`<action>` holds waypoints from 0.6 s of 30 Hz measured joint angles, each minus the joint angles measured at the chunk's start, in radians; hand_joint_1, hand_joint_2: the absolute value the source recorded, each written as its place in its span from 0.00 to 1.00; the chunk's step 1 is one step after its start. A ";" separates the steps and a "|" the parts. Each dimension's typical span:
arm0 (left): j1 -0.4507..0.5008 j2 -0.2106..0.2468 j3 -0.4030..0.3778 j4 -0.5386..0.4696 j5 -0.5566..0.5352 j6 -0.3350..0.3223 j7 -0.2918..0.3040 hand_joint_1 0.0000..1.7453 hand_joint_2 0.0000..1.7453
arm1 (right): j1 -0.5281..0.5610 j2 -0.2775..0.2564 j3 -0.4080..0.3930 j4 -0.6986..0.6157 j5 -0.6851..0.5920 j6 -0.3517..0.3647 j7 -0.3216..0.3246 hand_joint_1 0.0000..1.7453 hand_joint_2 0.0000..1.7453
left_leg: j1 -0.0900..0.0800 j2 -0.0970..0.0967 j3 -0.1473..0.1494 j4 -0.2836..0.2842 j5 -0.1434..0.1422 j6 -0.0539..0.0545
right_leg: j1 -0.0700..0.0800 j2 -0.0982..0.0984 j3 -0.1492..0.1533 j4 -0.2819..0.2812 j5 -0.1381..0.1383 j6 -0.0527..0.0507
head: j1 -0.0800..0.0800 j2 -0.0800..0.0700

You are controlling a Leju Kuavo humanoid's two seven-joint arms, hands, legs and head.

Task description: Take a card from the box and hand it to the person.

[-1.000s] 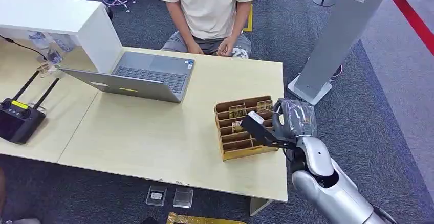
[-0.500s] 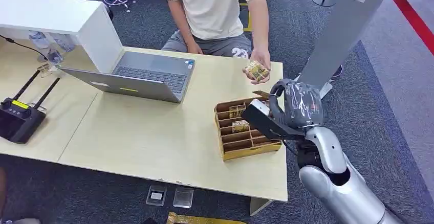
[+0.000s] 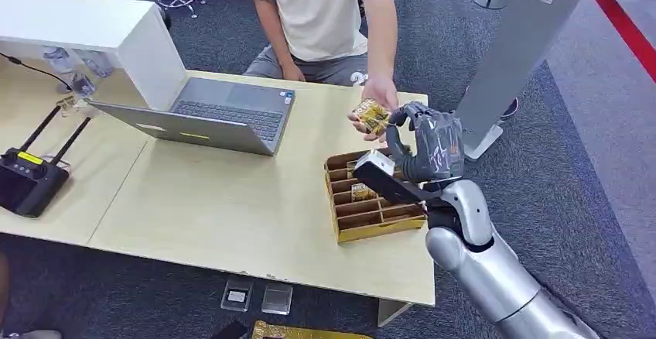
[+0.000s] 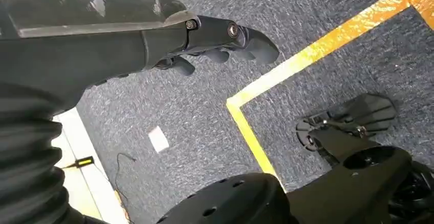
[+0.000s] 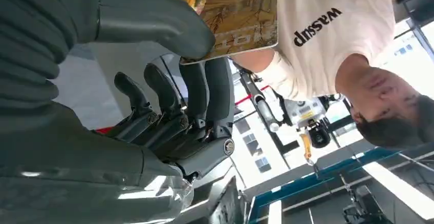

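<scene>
The robot's right hand (image 3: 424, 147) is raised right of centre in the head view, above the far end of the box (image 3: 374, 193), and in the right wrist view its thick thumb presses a gold patterned card (image 5: 240, 22) against its dark fingers (image 5: 207, 88), which stand fairly straight and close together behind the card. The person's hand (image 3: 377, 100) reaches in from the upper middle of the frame and holds other gold cards in its open palm, just left of the robot's fingers; the person is not gripping the robot's card. The one box is a brown tray of slotted compartments lying near the table's (image 3: 224, 207) right edge, and a few gold cards (image 3: 361, 192) sit in its slots, too small to count surely. One open laptop (image 3: 213, 114) stands left of centre, and one black controller (image 3: 29, 180) with two antennas lies at the far left. The left hand (image 4: 225, 40) hangs over dark carpet, holding nothing, its fingers loosely bent and slightly apart
</scene>
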 joint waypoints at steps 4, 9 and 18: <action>-0.002 0.000 0.000 0.000 0.000 -0.010 -0.004 0.00 1.00 | -0.004 0.035 0.000 0.090 -0.005 -0.027 -0.033 0.87 1.00 | 0.000 0.000 0.000 0.000 0.000 0.000 | 0.000 0.000 0.000 0.000 0.000 0.000 | 0.000 0.000; -0.001 0.000 0.000 0.000 0.000 -0.024 -0.014 0.00 1.00 | -0.006 0.064 -0.001 0.166 -0.010 -0.042 -0.057 0.87 1.00 | 0.000 0.000 0.000 0.000 0.000 0.000 | 0.000 0.000 0.000 0.000 0.000 0.000 | 0.000 0.000; 0.000 0.000 0.000 0.000 -0.011 -0.041 -0.033 0.00 0.00 | -0.006 0.093 -0.002 0.250 -0.011 -0.050 -0.074 0.00 1.00 | 0.000 0.000 0.000 0.000 0.000 0.000 | 0.000 0.000 0.000 0.000 0.000 0.000 | 0.000 0.000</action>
